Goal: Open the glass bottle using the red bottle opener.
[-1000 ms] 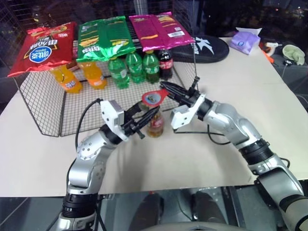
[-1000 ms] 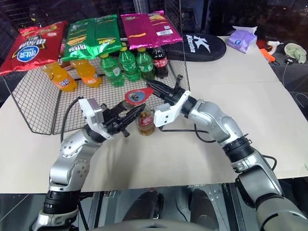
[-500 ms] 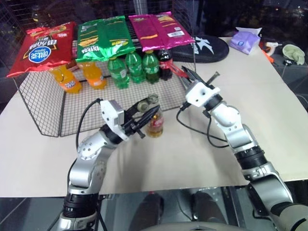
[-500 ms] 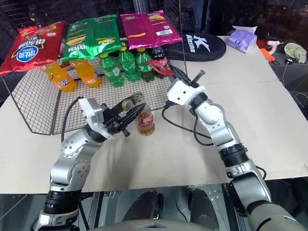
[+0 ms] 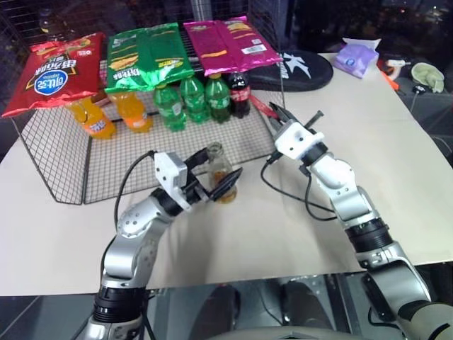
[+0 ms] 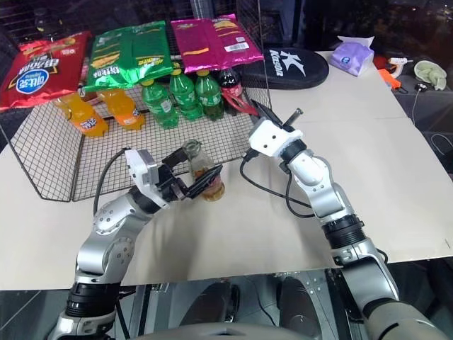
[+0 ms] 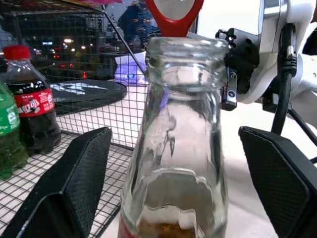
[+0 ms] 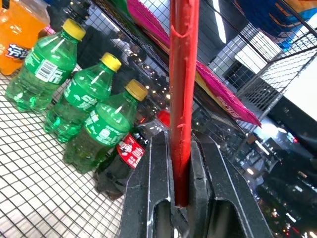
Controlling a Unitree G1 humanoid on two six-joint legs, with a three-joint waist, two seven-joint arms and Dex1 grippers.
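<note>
The left hand (image 5: 212,180) is standing open, its fingers either side of the glass bottle (image 5: 221,172), which is resting upright on the surface (image 5: 283,234). Right of the bottle, the right hand (image 5: 279,113) is clamping the red bottle opener (image 5: 260,105).

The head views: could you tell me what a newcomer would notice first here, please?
The uncapped glass bottle stands mid-table at the wire rack's edge, between the open fingers of the left tool. Beyond it to the right, the right tool is shut on the red opener, raised towards the rack. Bright snack bags lie on top of the rack, above soda bottles.
</note>
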